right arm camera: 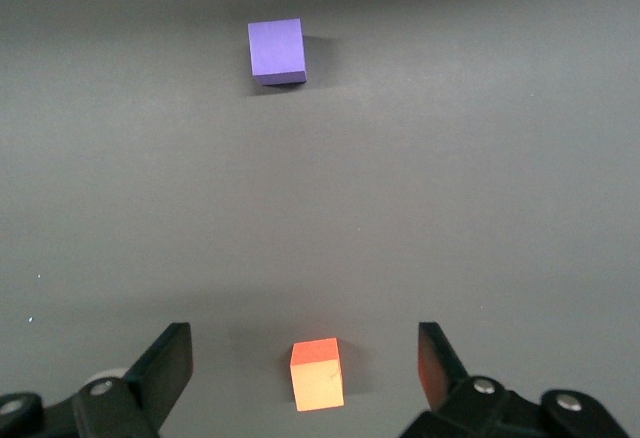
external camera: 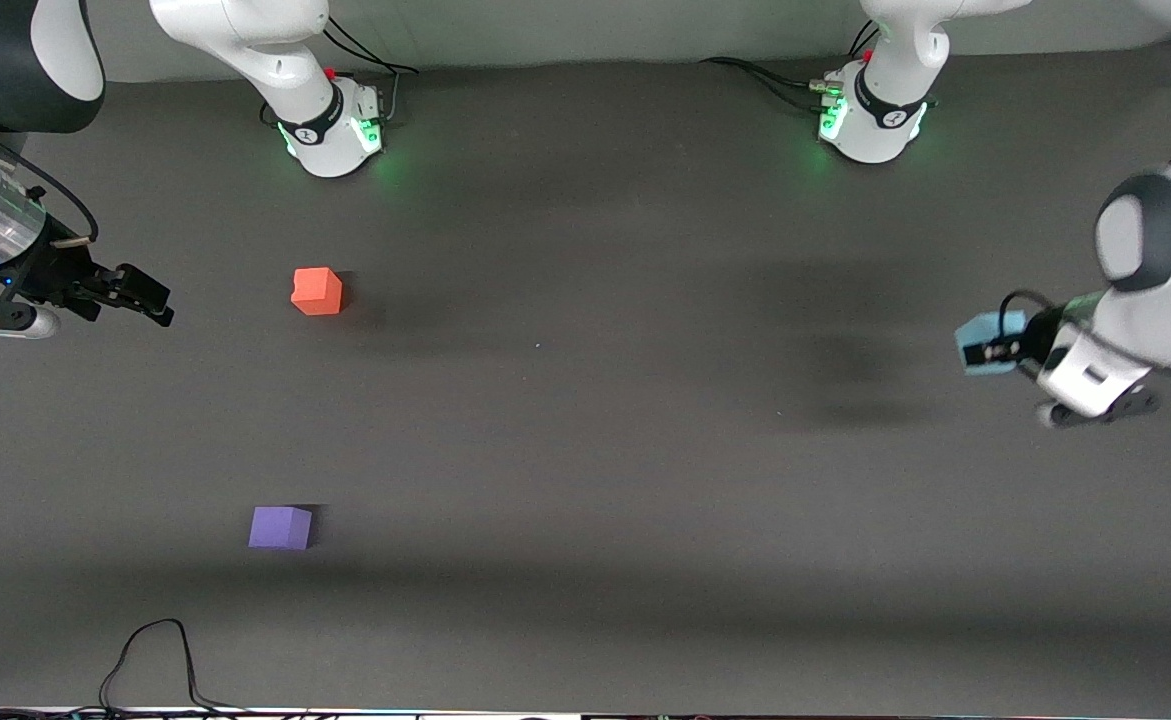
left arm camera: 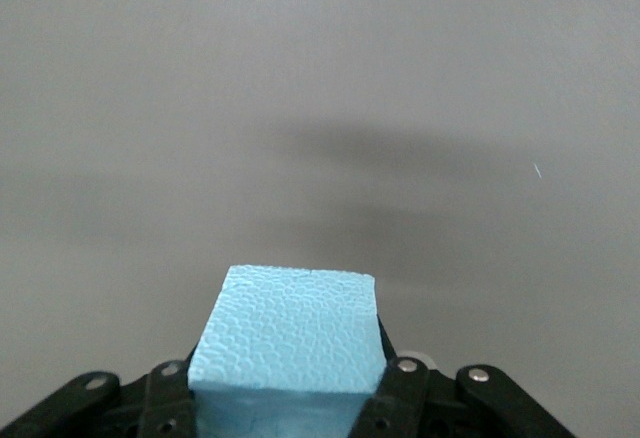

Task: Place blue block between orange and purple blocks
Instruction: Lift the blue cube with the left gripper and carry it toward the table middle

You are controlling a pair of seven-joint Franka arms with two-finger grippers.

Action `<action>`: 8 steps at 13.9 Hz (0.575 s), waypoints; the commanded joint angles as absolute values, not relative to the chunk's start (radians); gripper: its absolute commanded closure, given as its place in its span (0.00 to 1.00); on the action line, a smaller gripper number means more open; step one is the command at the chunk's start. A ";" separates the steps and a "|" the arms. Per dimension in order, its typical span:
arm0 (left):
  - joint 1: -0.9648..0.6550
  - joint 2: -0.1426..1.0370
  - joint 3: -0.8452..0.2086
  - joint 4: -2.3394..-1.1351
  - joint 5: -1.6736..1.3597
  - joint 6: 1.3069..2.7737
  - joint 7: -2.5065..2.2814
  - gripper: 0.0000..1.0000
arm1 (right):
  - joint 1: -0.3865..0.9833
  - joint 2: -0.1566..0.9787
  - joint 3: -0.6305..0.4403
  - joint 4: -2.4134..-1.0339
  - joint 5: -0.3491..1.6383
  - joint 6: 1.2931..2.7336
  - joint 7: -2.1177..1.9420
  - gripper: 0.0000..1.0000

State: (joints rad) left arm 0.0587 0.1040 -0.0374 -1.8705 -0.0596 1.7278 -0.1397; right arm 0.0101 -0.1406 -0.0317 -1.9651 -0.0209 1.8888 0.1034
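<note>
My left gripper (external camera: 985,345) is shut on the light blue block (external camera: 977,330) and holds it in the air over the left arm's end of the table. The blue block fills the jaws in the left wrist view (left arm camera: 290,333). The orange block (external camera: 316,290) sits on the table toward the right arm's end. The purple block (external camera: 280,527) sits nearer to the front camera than the orange one. Both show in the right wrist view, orange (right arm camera: 317,374) and purple (right arm camera: 277,50). My right gripper (external camera: 145,297) is open and empty, raised above the table's edge at the right arm's end.
The table top (external camera: 585,420) is a dark grey mat. Both arm bases (external camera: 330,125) (external camera: 870,115) stand along its farthest edge. A black cable (external camera: 150,660) loops at the near edge.
</note>
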 commanded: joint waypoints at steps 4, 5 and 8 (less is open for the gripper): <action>0.026 -0.124 -0.072 -1.870 -0.055 1.546 -0.225 0.98 | 0.017 -0.158 -0.049 -1.982 -0.018 1.914 0.081 0.00; 0.023 -0.114 -0.113 -1.838 -0.057 1.531 -0.300 0.97 | 0.018 -0.158 -0.049 -1.982 -0.017 1.913 0.083 0.00; 0.012 0.024 -0.317 -1.745 -0.063 1.560 -0.531 0.95 | 0.020 -0.161 -0.051 -1.985 -0.009 1.907 0.081 0.00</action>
